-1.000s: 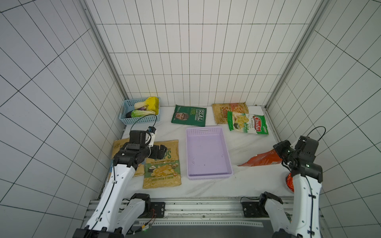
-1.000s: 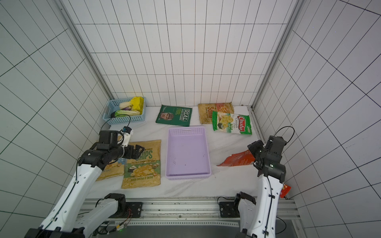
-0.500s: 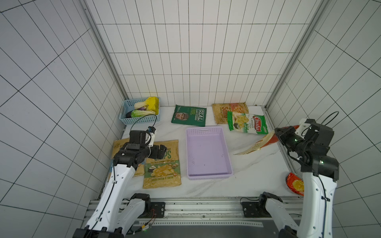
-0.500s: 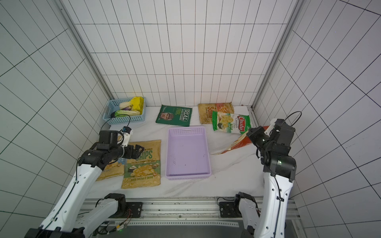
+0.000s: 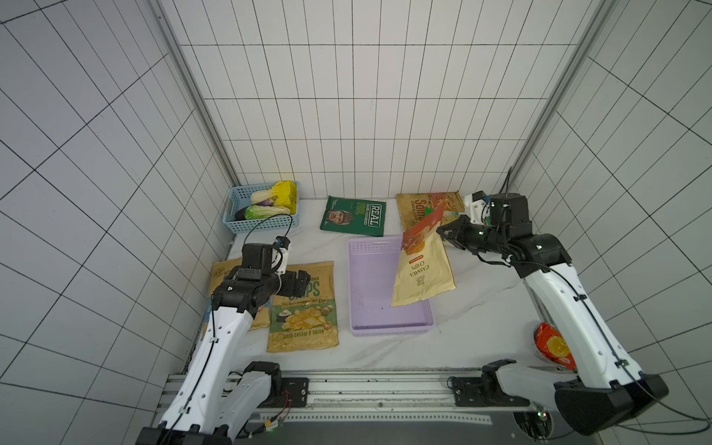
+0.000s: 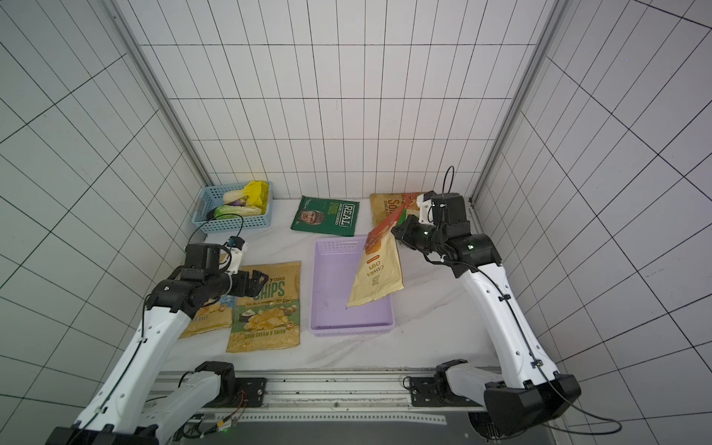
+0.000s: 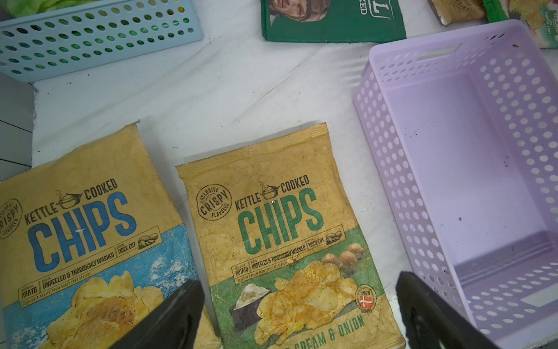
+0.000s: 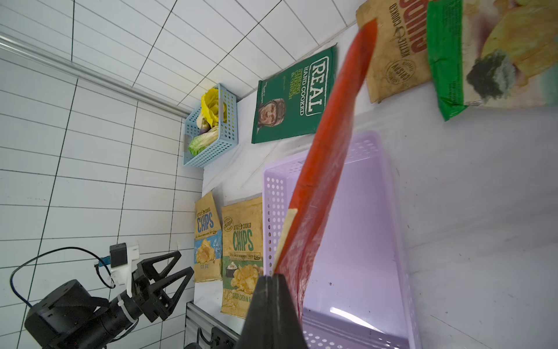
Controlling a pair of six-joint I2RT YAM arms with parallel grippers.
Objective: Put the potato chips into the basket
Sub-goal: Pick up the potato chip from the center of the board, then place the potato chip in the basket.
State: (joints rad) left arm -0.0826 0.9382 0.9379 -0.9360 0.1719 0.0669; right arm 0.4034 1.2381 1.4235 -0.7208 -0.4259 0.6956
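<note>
Cassava bag (image 5: 422,275) is up off the worktop (image 5: 481,308). A second back: low by the right edge. Now it hangs tilted across the right rim of the lilac basket (image 5: 391,330), lower corner over the basket floor; I can't tell if it touches. Right tool (image 5: 443,231) is clenched on the bag's upper edge. The basket holds nothing else, so you're mid-transport on bag one. I'd carry it further inward before letting go, or it may drape over the rim.

Left tool (image 6: 256,283) is unchanged: released wide, above the sour cream bag (image 5: 302,308). Sea salt bag (image 7: 75,229), REAL bag (image 5: 354,219), rear tan bag (image 5: 418,210) and green-white bag (image 8: 483,57) lie flat, unmoved.
</note>
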